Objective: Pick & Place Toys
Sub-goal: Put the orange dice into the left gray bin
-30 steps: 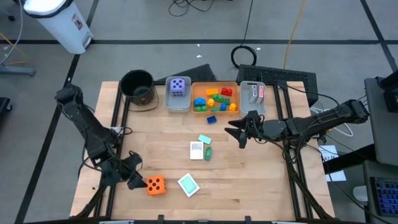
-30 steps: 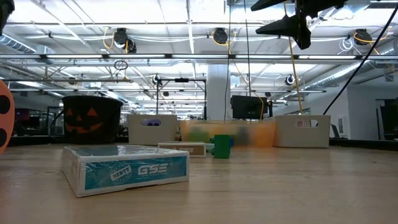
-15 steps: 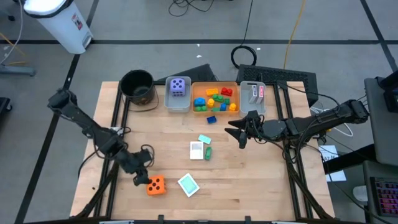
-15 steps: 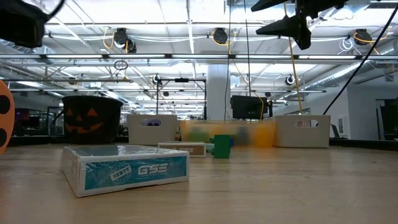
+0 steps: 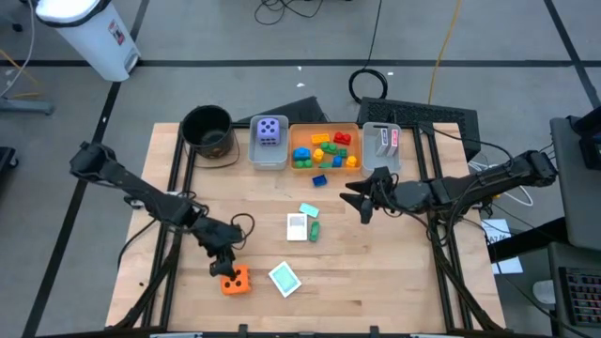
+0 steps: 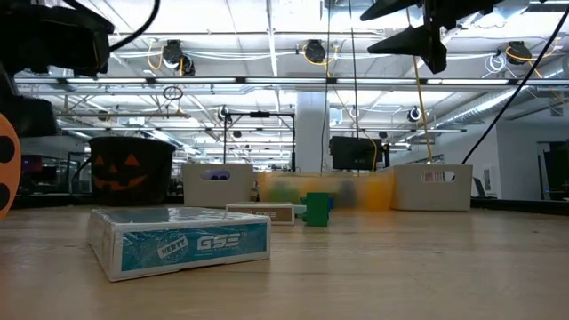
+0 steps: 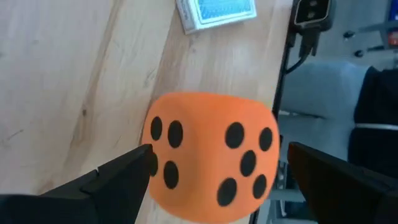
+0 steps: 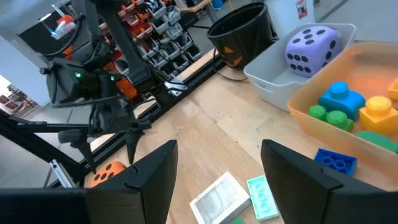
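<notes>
Left gripper (image 5: 223,264) wide, straddling orange die (image 5: 235,280), lower left; right gripper (image 5: 360,199) part-open, empty, right of centre.

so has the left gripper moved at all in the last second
Yes. The left gripper swung from the orange die's left side to just above it, jaws open.

**Clearance and obstructions, tabletop**

Far edge: black pot (image 5: 207,130), grey bin (image 5: 269,143), orange bin (image 5: 325,146) and second grey bin (image 5: 382,143) stand in a row, blocking it. Centre: cards (image 5: 302,222) and a green brick (image 5: 315,230) clustered. Near edge: orange die (image 5: 235,280), teal card box (image 5: 284,278) just beside it. Bare wood between the centre cluster and the table's right side.
</notes>
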`<state>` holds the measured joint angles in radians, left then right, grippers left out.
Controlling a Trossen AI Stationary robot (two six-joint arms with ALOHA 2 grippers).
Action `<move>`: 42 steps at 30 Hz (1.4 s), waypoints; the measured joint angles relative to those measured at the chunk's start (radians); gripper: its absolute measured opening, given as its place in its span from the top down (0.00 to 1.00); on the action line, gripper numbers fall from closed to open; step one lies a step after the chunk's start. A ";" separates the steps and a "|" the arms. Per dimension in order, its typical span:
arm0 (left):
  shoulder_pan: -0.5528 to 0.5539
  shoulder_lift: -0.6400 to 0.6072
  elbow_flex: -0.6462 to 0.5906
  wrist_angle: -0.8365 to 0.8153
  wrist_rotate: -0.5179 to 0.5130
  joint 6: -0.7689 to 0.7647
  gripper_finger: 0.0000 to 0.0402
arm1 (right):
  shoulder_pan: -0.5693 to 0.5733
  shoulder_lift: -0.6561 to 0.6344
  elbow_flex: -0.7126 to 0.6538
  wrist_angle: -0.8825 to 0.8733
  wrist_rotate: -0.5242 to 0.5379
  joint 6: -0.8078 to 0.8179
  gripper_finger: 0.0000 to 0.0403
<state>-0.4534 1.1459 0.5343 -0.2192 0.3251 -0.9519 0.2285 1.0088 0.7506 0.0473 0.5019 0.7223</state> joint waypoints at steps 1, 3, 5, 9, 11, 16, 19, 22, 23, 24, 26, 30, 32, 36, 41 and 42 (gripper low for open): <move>0.005 0.015 0.000 0.002 0.015 0.009 0.06 | -0.003 0.000 0.000 -0.012 0.000 0.010 0.45; 0.011 0.038 0.000 0.001 0.040 0.018 0.06 | -0.007 0.000 0.000 -0.035 0.000 0.027 0.45; 0.014 0.056 0.000 0.007 0.052 0.031 0.06 | -0.012 0.001 -0.001 -0.036 -0.001 0.029 0.45; 0.015 0.086 0.000 0.013 0.068 0.065 0.06 | -0.022 0.000 -0.030 -0.014 -0.004 0.049 0.45; 0.015 0.099 0.000 0.014 0.071 0.072 0.06 | -0.028 0.001 -0.042 -0.014 -0.005 0.074 0.45; 0.015 0.110 0.000 0.020 0.075 0.083 0.06 | -0.027 0.000 -0.086 -0.004 -0.006 0.133 0.45; 0.015 0.110 0.000 0.019 0.075 0.090 0.06 | -0.027 0.000 -0.116 0.039 -0.007 0.160 0.45; 0.015 0.111 0.000 0.018 0.085 0.113 0.06 | -0.026 0.000 -0.145 0.109 -0.008 0.159 0.45; 0.016 0.111 0.000 0.017 0.089 0.117 0.06 | -0.026 0.000 -0.155 0.134 -0.008 0.157 0.45; 0.016 0.111 0.000 0.016 0.091 0.118 0.06 | -0.026 0.000 -0.164 0.161 -0.008 0.155 0.45; 0.017 0.111 0.000 0.016 0.095 0.120 0.09 | -0.026 0.000 -0.178 0.202 -0.008 0.155 0.45; 0.027 0.111 0.001 0.015 0.105 0.121 0.21 | -0.026 0.000 -0.183 0.218 -0.008 0.154 0.45; 0.032 0.111 0.002 0.016 0.114 0.132 0.29 | -0.026 0.000 -0.183 0.219 -0.008 0.155 0.45; 0.039 0.110 0.002 0.015 0.122 0.139 0.44 | -0.026 0.000 -0.183 0.224 -0.008 0.155 0.45; 0.040 0.110 0.002 0.014 0.123 0.139 0.55 | -0.026 0.000 -0.183 0.230 -0.008 0.155 0.45; 0.040 0.110 0.002 0.013 0.123 0.139 0.56 | -0.026 0.000 -0.183 0.232 -0.008 0.155 0.45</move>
<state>-0.4133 1.2556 0.5362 -0.2060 0.4484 -0.8131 0.2020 1.0088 0.5674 0.2791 0.4934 0.8776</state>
